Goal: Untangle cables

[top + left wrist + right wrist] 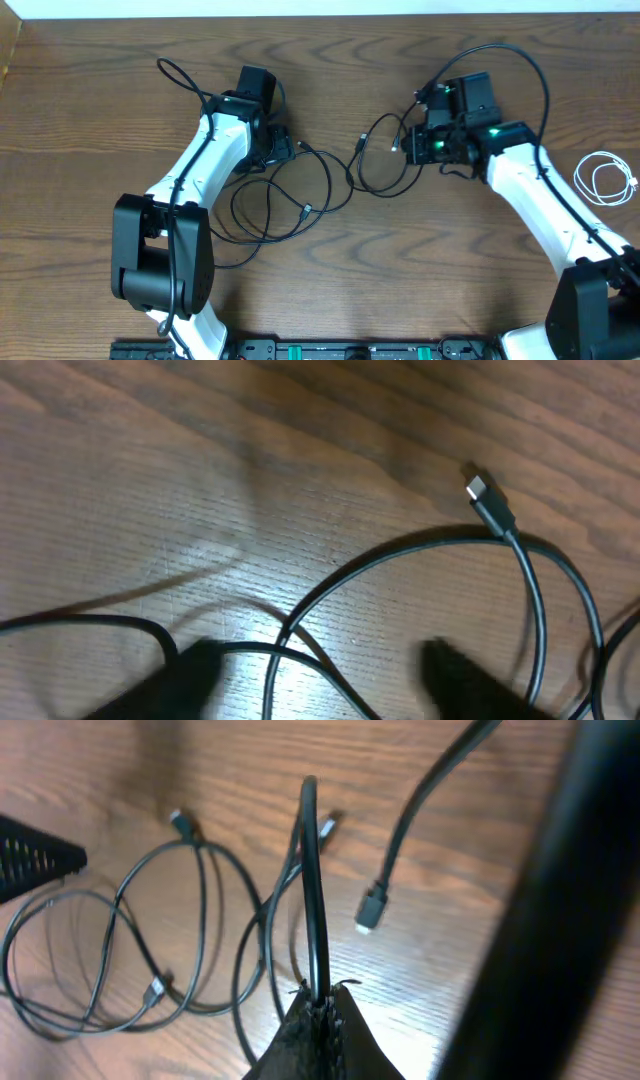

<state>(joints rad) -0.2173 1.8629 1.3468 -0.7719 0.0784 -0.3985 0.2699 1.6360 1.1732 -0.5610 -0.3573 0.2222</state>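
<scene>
Black cable [313, 890] sprawled in loops on the table [100, 100].
Left fingers [185, 678] stand apart over the black cable's left loops, a strand lying between them ungripped. Right fingers [300, 1040] are clamped together on the black cable's right-hand loop. White cable [596, 178] lies coiled well to the right of the black cable.

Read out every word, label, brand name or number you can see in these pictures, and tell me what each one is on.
No readable text in any view.
Black cable, white cable, wooden table: no print visible.
Robot arms: only green lights, no lettering visible.
Dark strip at the table's near edge: too small to read any marking.
</scene>
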